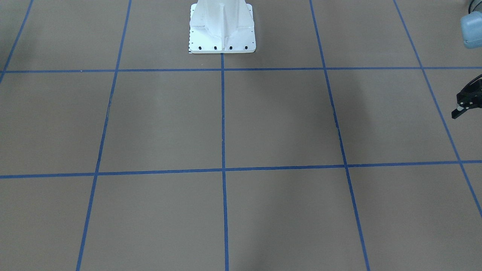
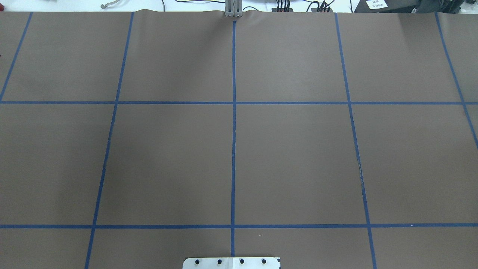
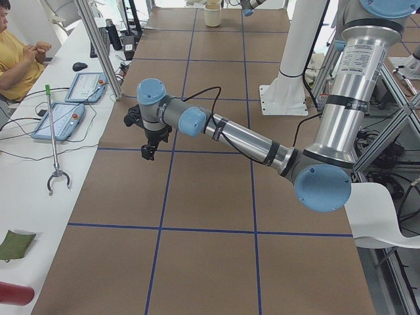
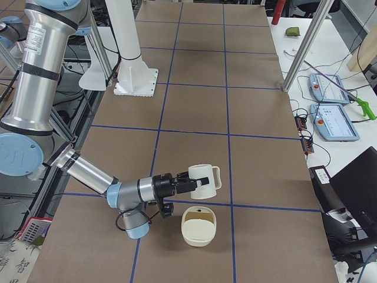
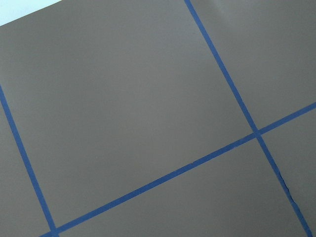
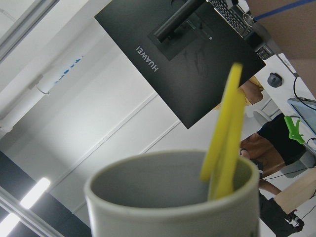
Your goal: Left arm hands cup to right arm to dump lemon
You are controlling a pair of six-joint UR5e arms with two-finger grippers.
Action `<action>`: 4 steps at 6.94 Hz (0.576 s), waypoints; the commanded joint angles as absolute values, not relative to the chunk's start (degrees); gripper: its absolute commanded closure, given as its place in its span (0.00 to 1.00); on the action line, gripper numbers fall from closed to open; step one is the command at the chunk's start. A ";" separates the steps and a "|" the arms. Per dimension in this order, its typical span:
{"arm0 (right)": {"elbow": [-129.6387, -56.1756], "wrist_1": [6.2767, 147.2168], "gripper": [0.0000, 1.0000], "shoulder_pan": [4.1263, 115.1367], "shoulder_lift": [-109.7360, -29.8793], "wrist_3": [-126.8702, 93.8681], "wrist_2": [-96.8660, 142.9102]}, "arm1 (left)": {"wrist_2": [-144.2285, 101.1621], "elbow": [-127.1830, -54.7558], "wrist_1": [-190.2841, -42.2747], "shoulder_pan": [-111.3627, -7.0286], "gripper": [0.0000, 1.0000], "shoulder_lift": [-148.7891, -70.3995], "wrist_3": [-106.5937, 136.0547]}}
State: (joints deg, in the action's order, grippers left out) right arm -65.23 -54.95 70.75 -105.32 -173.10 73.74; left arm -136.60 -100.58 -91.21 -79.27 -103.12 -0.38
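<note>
In the exterior right view the right arm's gripper (image 4: 184, 184) is shut on the white cup (image 4: 203, 181) and holds it tipped on its side just above a cream bin (image 4: 199, 234). The bin's inside looks dull olive-yellow; I cannot make out the lemon as a separate lump. The right wrist view shows the cup's rim and grey inside (image 6: 168, 190) close up, with a bright yellow strip (image 6: 224, 148) across the rim. The left gripper (image 1: 460, 110) hangs empty above the table at the front view's right edge, also in the exterior left view (image 3: 149, 149); I cannot tell whether it is open.
The white robot pedestal (image 1: 222, 28) stands at the table's robot side. A person (image 3: 16, 56), tablets and a grabber tool lie along the side bench. A monitor sits by the cup's end of the table. The left wrist view shows only brown table and blue tape.
</note>
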 commanded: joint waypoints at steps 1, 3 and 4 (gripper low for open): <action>-65.48 -55.02 1.00 70.75 -105.29 -177.62 73.13 | -136.67 -100.63 -91.14 -79.19 0.00 -103.44 -0.35; -65.31 -57.37 1.00 70.75 -105.29 -178.42 72.95 | -136.67 -100.55 -91.05 -79.19 0.00 -103.62 -0.35; -65.30 -57.39 1.00 70.75 -105.47 -177.98 72.95 | -136.67 -100.55 -91.05 -79.19 0.00 -103.62 -0.35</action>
State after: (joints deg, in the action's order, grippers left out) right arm -65.38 -56.72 70.75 -105.33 -178.13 73.02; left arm -136.67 -100.56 -91.07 -79.19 -103.57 -0.35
